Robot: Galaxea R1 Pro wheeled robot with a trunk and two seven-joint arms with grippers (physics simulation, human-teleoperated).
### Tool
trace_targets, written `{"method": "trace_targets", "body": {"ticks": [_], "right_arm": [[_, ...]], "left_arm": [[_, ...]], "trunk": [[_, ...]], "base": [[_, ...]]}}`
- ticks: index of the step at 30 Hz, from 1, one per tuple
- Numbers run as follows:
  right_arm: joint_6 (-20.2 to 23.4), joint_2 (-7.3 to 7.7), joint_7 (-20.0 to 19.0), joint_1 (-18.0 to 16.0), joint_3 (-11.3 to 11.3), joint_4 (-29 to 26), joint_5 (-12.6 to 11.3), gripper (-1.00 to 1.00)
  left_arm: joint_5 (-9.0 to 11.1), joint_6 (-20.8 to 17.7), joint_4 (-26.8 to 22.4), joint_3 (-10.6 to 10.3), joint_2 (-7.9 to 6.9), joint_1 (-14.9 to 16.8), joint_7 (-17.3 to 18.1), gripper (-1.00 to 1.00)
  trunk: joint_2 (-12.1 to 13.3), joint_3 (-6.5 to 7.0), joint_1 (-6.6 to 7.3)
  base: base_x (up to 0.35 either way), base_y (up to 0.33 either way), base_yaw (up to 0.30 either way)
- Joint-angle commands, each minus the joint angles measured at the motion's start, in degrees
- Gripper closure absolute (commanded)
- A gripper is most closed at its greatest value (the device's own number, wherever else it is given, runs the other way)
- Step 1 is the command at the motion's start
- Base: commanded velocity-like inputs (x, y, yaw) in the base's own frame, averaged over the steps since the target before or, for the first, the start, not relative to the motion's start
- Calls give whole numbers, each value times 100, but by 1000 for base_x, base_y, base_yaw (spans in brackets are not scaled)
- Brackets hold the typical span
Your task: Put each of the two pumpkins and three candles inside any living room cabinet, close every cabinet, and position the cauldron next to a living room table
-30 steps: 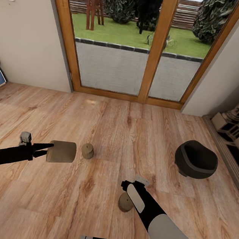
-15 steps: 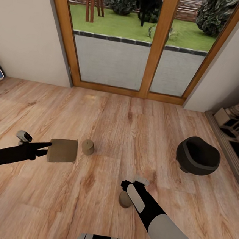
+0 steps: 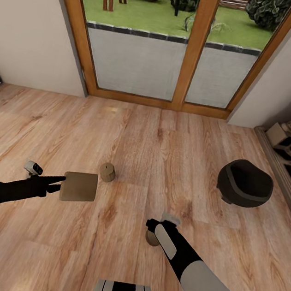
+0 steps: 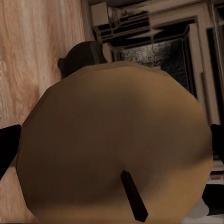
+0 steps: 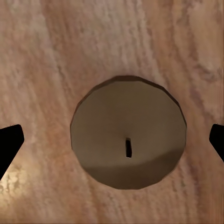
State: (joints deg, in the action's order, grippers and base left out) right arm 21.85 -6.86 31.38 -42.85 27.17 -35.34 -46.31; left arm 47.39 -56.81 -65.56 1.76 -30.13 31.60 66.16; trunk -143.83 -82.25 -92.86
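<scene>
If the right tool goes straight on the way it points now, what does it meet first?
Most likely the candle standing on the wooden floor: the right tool is open and points down at its top. The gap is unclear.

The wooden floor (image 3: 154, 147) carries everything here. One candle (image 5: 128, 150) stands upright on the planks directly beneath my right tool (image 3: 161, 222), between its spread fingers. Another candle (image 3: 108, 172) stands on the floor just beyond my left tool (image 3: 60, 182). The black cauldron (image 3: 245, 182) rests well off to my right tool's far side.
</scene>
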Motion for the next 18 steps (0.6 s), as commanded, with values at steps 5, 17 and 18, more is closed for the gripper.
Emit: {"method": "trace_targets", "body": {"ticks": [5,17,18], "right_arm": [[-102,11,43,-4,35,-8,-28,-100],[-567,17,43,-4,303,9,179,-100],[-570,18,43,-4,309,9,181,-100]], "left_arm": [[25,-41,-1,0,-1,4,11,100],[25,-41,-1,0,-1,4,11,100],[25,-41,-1,0,0,4,11,100]], "trunk": [[-9,-115,-11],[-25,-381,-42],[-26,-403,-45]], "base": [[0,0,0],[0,0,0],[0,0,0]]}}
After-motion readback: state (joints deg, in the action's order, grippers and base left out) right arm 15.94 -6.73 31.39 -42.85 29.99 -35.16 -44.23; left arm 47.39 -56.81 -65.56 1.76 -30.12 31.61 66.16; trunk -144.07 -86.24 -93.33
